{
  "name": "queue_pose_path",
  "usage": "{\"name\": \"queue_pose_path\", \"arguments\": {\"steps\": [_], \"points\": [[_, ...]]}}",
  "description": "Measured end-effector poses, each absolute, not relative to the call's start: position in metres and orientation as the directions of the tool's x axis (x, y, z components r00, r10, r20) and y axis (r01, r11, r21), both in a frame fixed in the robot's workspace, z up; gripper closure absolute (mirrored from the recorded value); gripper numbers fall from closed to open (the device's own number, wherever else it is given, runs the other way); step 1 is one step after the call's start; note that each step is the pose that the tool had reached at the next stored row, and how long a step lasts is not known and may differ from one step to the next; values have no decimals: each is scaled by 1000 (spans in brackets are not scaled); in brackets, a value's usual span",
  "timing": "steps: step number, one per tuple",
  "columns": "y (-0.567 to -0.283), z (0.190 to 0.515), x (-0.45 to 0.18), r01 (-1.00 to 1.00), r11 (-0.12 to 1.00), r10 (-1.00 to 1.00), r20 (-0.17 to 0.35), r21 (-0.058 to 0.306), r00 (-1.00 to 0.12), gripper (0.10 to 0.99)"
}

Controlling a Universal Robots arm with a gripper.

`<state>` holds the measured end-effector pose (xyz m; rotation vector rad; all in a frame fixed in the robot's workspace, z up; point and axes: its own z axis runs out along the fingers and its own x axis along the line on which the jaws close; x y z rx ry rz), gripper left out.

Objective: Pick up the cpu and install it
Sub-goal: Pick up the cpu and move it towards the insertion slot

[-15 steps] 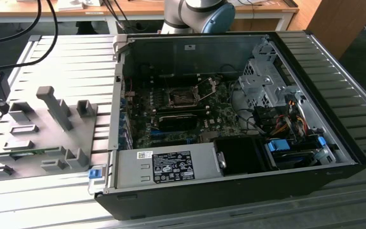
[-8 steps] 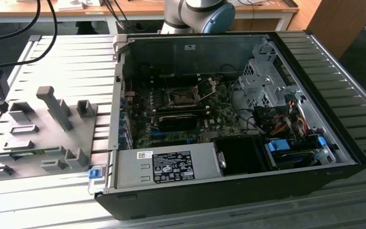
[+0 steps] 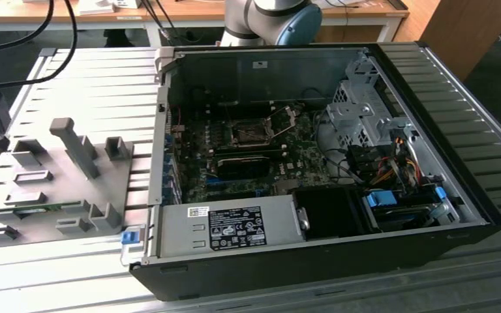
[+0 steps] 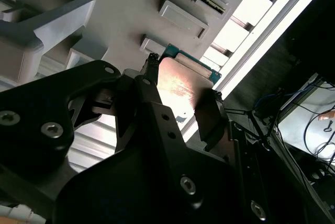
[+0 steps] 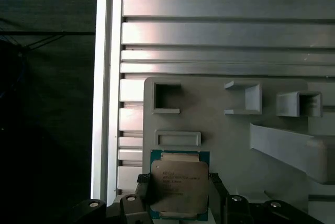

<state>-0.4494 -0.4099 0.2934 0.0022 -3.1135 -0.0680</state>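
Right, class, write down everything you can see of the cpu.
The cpu is a small flat square: a silvery metal lid with faint print, on a green board that shows as a thin rim. In both wrist views it is held level above the grey tray, with the pincer's fingers pressed against two opposite sides.

Your exterior view looks down from above on computer case (image 3: 320,163) and grey tray (image 3: 59,189); both wrist views sit close over that tray, sharing the cpu (image 5: 179,187) (image 4: 180,85).

The cpu (image 5: 179,188) is held above the tray (image 3: 68,192), at the exterior view's left of the computer case (image 3: 320,163).
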Motion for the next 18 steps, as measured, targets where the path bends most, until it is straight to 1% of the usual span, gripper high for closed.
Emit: {"name": "queue_pose_path", "arguments": {"steps": [8,18], "points": [[-409,308,-449,-1,999,-2,27,44,-1000,557],[-409,351,-449,-1,999,-2,27,44,-1000,557]]}}
